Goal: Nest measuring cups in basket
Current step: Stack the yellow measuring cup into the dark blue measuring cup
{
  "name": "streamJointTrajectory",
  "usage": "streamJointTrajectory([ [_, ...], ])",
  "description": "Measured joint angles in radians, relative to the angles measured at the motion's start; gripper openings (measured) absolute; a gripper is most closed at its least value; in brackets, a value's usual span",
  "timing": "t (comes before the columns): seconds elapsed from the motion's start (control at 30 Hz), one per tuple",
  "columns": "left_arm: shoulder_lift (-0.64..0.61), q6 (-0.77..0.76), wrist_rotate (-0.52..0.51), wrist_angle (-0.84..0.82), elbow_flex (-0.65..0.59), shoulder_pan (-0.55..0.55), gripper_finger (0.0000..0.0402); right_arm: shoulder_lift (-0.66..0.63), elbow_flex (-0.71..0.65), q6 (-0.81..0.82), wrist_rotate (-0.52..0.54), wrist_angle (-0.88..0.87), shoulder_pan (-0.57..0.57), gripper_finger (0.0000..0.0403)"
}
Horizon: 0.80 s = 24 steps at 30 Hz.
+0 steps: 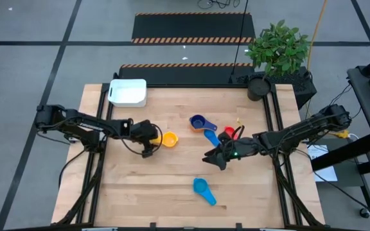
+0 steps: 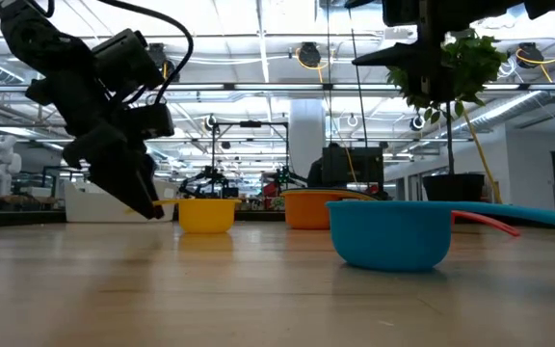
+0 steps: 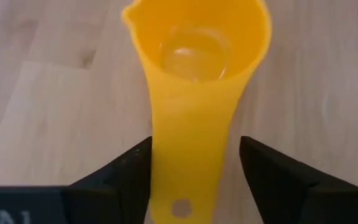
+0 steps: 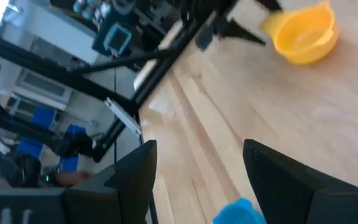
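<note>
The left pincer is low on the table, its 2 fingers spread on each side of the flat handle of the small yellow plastic measuring cup. It should squeeze the handle in the middle. The white plastic basket behind it looks empty.

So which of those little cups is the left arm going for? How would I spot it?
Start at the white basket in the wooden table's far left corner, then come toward the table's middle to the left tool. The yellow cup lies at its tip, its flat handle between the tool's fingers. It is the only yellow one, lying apart from the blue and red cluster.
</note>
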Motion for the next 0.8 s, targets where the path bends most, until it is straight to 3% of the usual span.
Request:
streamJointTrajectory([
  [0.3,0.0,-0.068,0.0,0.018,0.0,-0.017,0.0148,0.0,0.0,0.027,0.109,0.052,0.0,0.0231],
  [0.57,0.0,-0.266,-0.003,0.095,0.0,-0.017,0.015,0.0,0.024,0.017,0.186,0.116,0.0,0.0231],
  [0.8,-0.051,-0.563,-0.076,0.306,0.0,-0.018,0.0148,0.0,0.231,-0.143,0.236,-0.075,0.0,0.0223],
])
